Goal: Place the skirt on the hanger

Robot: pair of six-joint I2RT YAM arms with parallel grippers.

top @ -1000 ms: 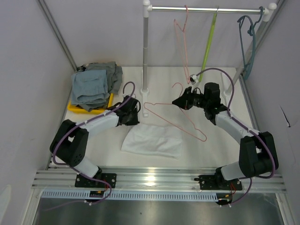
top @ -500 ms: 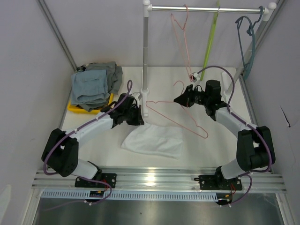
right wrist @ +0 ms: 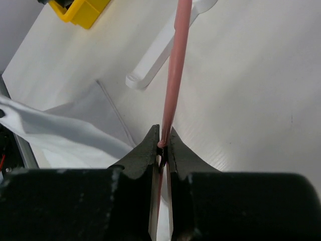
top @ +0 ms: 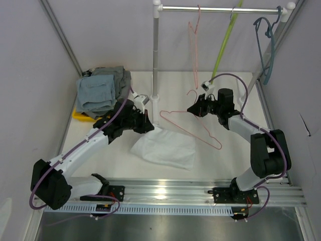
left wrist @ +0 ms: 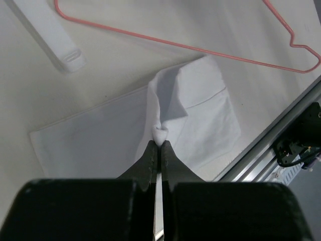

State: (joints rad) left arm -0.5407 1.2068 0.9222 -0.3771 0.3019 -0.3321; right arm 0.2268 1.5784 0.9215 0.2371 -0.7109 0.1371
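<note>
The white skirt (top: 165, 148) lies on the table in front of the arms. My left gripper (top: 149, 125) is shut on a pinch of its upper left edge, which shows as a small nub of cloth at my fingertips in the left wrist view (left wrist: 160, 133). The pink wire hanger (top: 188, 126) is held just above the table, right of the skirt's top. My right gripper (top: 192, 109) is shut on it near its neck; the wire (right wrist: 173, 80) runs up from between the fingers in the right wrist view. The skirt (right wrist: 60, 130) shows there at lower left.
A yellow tray (top: 80, 115) with a pile of grey-blue clothes (top: 100, 90) stands at the back left. A rack with a white post (top: 155, 55) and a bar carries a pink hanger (top: 194, 45), a green hanger (top: 223, 45) and a blue hanger (top: 266, 50).
My left arm has stretched forward and to the right, pulling the skirt's upper left edge up off the table. My right gripper has held the hanger nearly still.
</note>
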